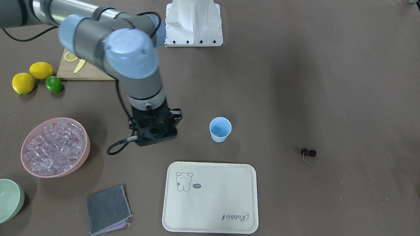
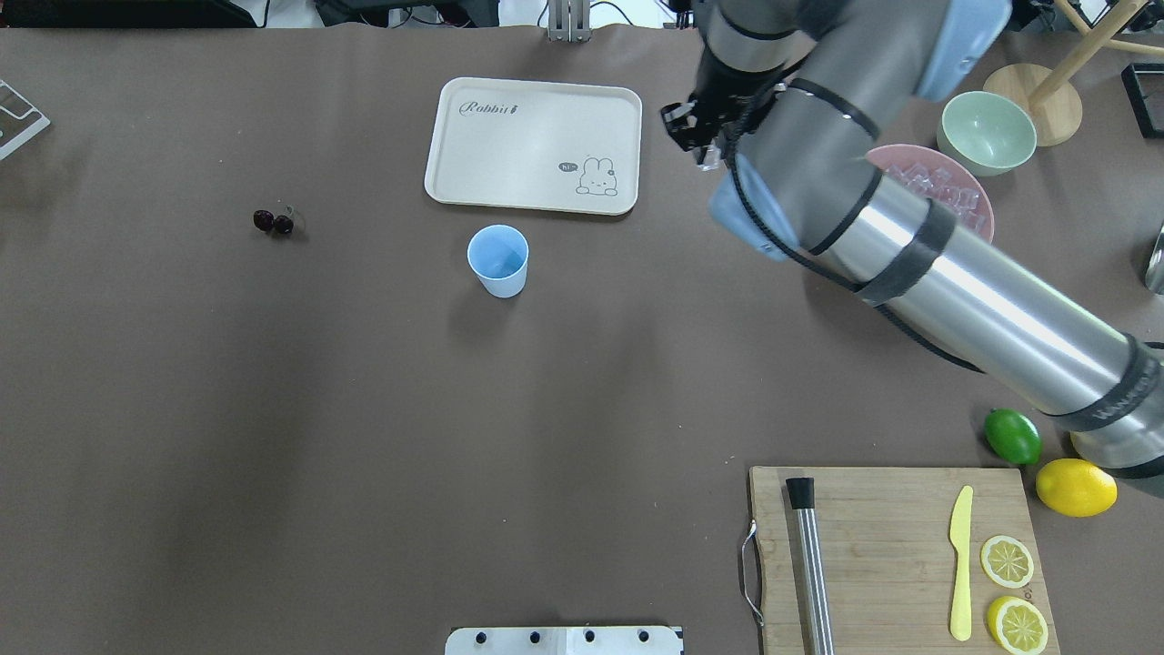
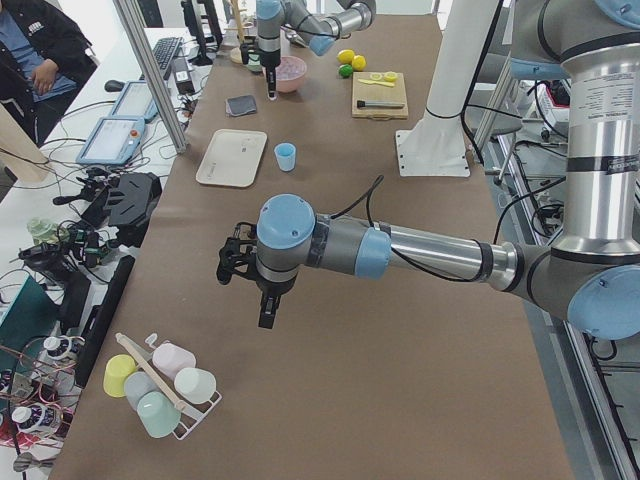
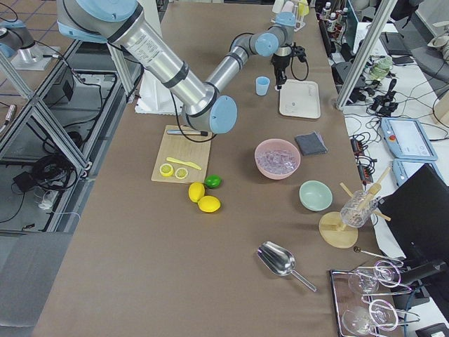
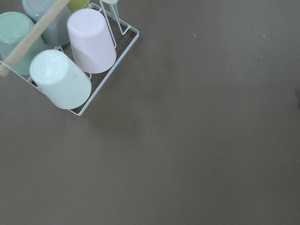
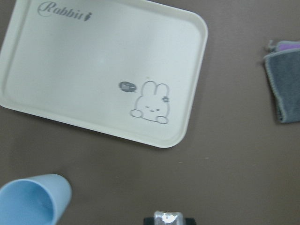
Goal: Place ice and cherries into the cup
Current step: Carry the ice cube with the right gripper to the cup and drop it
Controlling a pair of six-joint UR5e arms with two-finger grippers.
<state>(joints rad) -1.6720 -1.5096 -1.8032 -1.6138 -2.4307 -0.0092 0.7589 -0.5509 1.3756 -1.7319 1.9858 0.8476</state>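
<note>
The light blue cup [image 1: 220, 129] stands upright mid-table, just behind the cream tray; it also shows in the overhead view [image 2: 498, 260]. Ice cubes [image 1: 54, 146] fill the pink bowl [image 1: 78, 164]. The two dark cherries [image 1: 308, 152] lie alone on the table, far from the cup. My right gripper [image 6: 168, 219] is shut on a clear ice cube [image 6: 168, 217] and hangs above the table between bowl and cup, to the right of the cup [image 6: 33, 199] in its wrist view. My left gripper [image 3: 268, 310] shows only in the exterior left view, far from the cup; I cannot tell whether it is open or shut.
A cream rabbit tray [image 1: 210, 209], a grey cloth [image 1: 108, 209] and a pale green bowl [image 1: 8, 200] lie on the operators' side of the table. A lime [image 1: 53, 84], lemons and a cutting board [image 2: 891, 546] sit near the right arm's base. A rack of cups [image 5: 70, 56] is below the left wrist.
</note>
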